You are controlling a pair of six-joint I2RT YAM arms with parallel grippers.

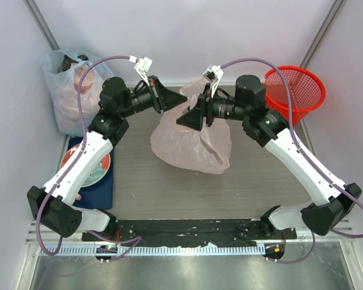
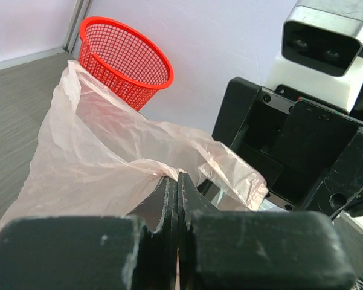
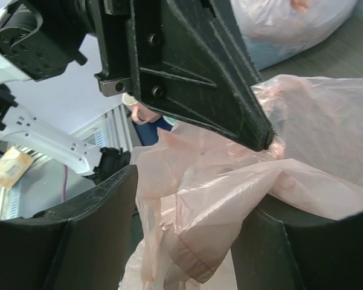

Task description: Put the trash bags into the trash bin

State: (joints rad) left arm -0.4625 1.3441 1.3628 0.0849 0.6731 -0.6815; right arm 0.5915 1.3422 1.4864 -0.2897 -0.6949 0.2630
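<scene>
The pale-pink trash bag (image 1: 190, 142) hangs crumpled over the middle of the table, held up at its top edge. My left gripper (image 1: 182, 103) is shut on that edge; in the left wrist view the fingers (image 2: 169, 193) pinch the pink film (image 2: 90, 157). My right gripper (image 1: 182, 119) faces it from the right, open, with a fold of the bag (image 3: 217, 205) between its spread fingers (image 3: 90, 229) and not clamped. The red mesh trash bin (image 1: 296, 90) stands upright at the back right, apart from the bag; it also shows in the left wrist view (image 2: 124, 60).
A bluish-clear bag (image 1: 69, 90) with pink lumps sits in the back left corner. A patterned plate (image 1: 87, 166) lies on a blue mat (image 1: 102, 187) at the left. White walls close in the back and both sides.
</scene>
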